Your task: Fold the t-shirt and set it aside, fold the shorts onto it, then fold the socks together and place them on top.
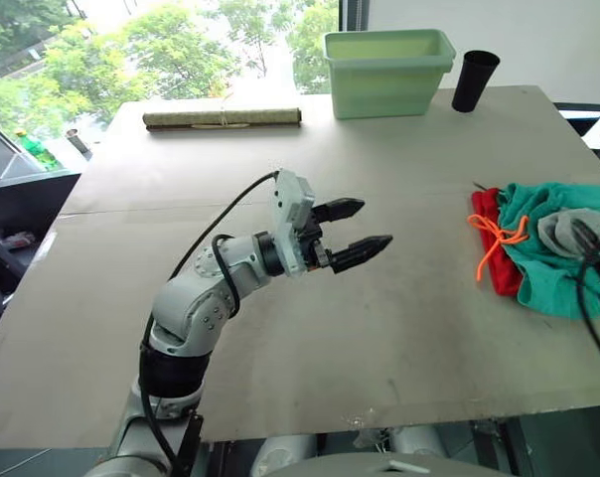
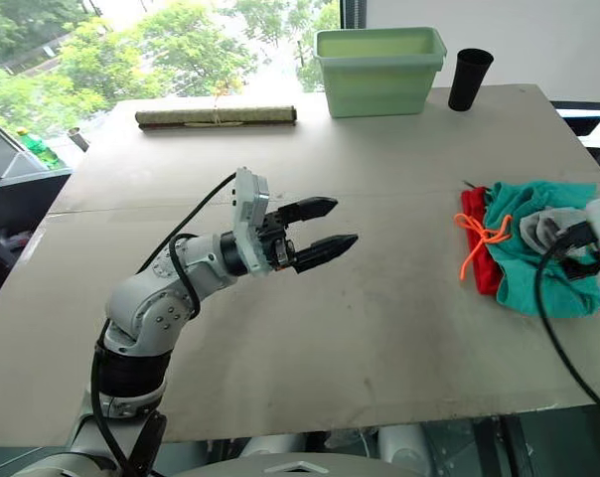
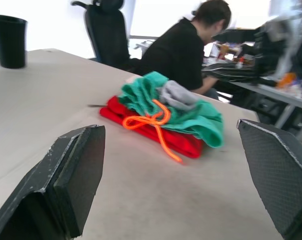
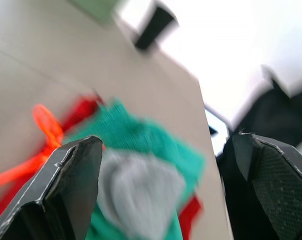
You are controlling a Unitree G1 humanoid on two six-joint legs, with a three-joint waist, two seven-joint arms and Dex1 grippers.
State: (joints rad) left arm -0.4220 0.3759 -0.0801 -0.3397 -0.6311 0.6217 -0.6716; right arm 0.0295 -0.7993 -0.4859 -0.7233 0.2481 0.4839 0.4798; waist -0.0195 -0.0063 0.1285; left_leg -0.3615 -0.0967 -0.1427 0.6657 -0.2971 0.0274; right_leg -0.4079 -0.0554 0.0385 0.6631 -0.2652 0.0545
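So the red t-shirt (image 1: 501,260) sits near the table's (image 1: 280,338) right edge with the teal shorts (image 1: 538,260) on it and the grey socks (image 3: 177,95) on top. Left gripper (image 1: 358,231) hovers mid-table, fingers spread and empty. Right gripper (image 4: 171,195) hangs wide open just above the socks.

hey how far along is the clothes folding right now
Nearly done. The t-shirt lies folded at the bottom, the shorts on it, the socks on top. Nothing is held: the left gripper hovers open over bare table, and the right gripper is open above the stack.
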